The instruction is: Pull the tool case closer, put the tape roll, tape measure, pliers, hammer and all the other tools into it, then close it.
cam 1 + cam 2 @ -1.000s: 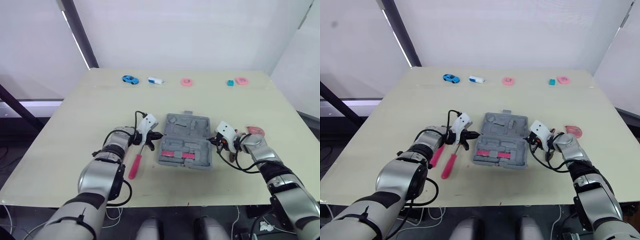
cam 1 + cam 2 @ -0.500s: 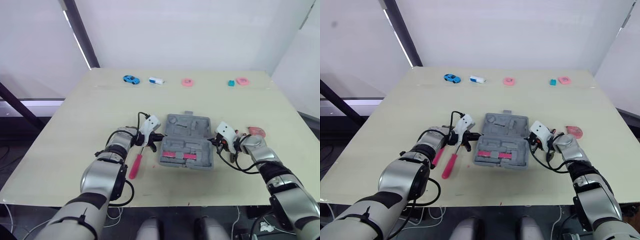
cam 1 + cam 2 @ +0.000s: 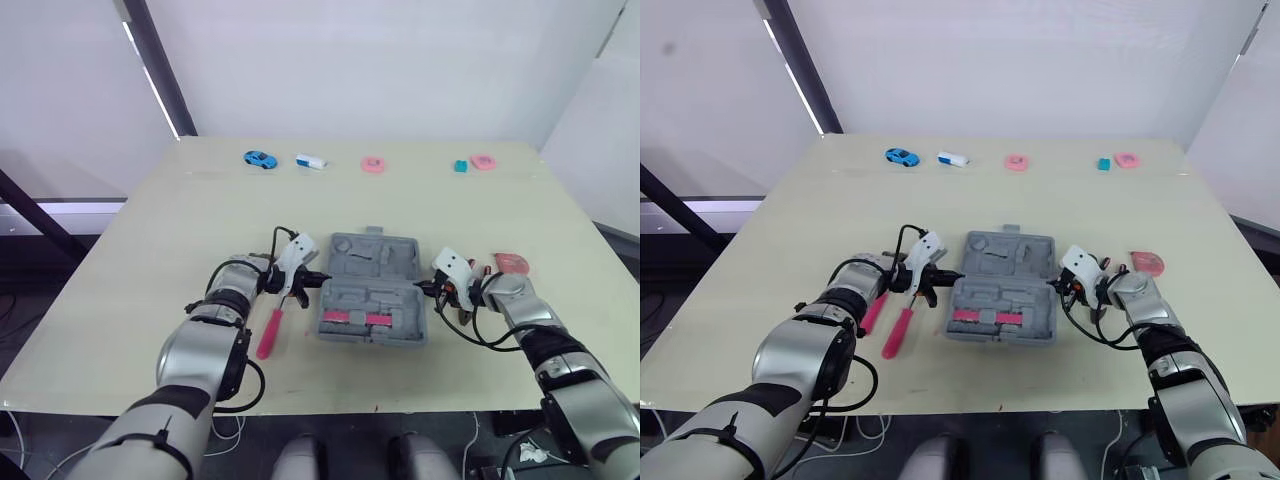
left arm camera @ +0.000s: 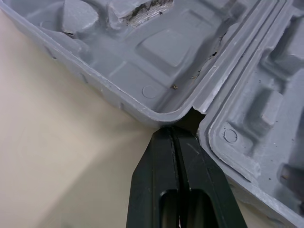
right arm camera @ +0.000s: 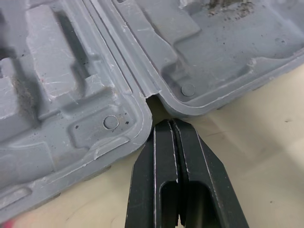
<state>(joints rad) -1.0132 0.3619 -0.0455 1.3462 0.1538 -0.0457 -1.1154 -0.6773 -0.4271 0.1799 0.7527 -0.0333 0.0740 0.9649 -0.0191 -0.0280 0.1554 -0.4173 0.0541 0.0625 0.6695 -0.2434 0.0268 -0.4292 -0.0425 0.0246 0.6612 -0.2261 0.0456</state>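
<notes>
The left gripper has its fingers pressed flat together, the tip set in the hinge notch on the left side of the case. The right gripper is closed the same way, its tip in the matching notch on the right side. Neither holds anything; they hook the case between them.

Compared with a second ago, the case sits slightly nearer the table's near edge and lies squarer to it, so the pull-closer step looks underway or nearly done. No tool has been loaded by the look of it, though pink strips show in the near half.

The case lies open and flat, mid-table toward the near edge. Its hinge, the long axis of each half, runs left to right. The handle points to the far edge.

A red screwdriver lies just left of the case, and a red disc sits toward the right edge.
</notes>
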